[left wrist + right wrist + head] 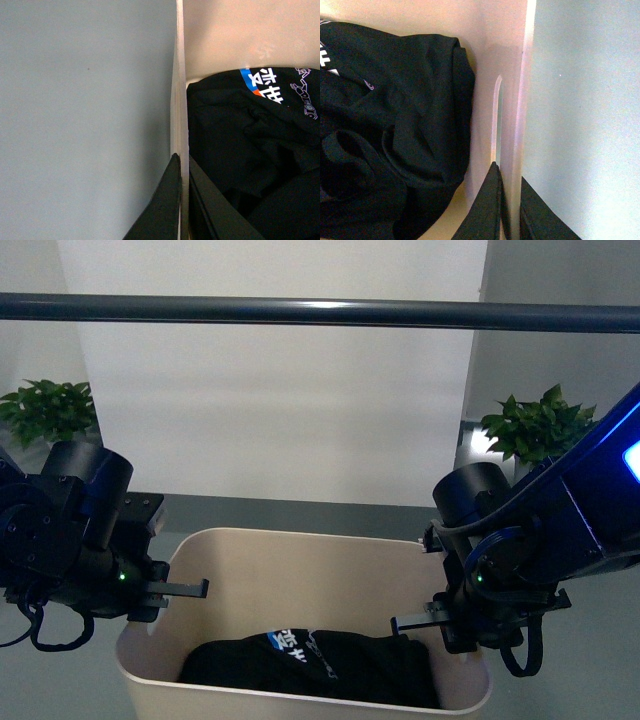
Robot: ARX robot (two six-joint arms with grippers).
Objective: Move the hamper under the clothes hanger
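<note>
Nearest, the hamper [300,698] is pinched at 9 and 3 o'clock by left gripper [190,589] and right gripper [410,619]; best advance both evenly toward the clothes hanger [320,310] at 12 o'clock.

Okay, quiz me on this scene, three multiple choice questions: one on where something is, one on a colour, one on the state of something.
1. Where does the black garment lie?
A. On a chair
B. Inside the hamper
C. In a drawer

2. What colour is the hamper?
A. Red
B. Green
C. Beige

3. How do the left gripper and the right gripper stand?
A. Each has its jaws closed over an end wall of the hamper
B. Both are open, well above the rim
C. Both are shut on the garment

Answers:
1 B: the front view shows the garment on the tub's bottom.
2 C: its walls are pale beige in every view.
3 A: each wrist view shows one finger on either side of the wall.
</note>
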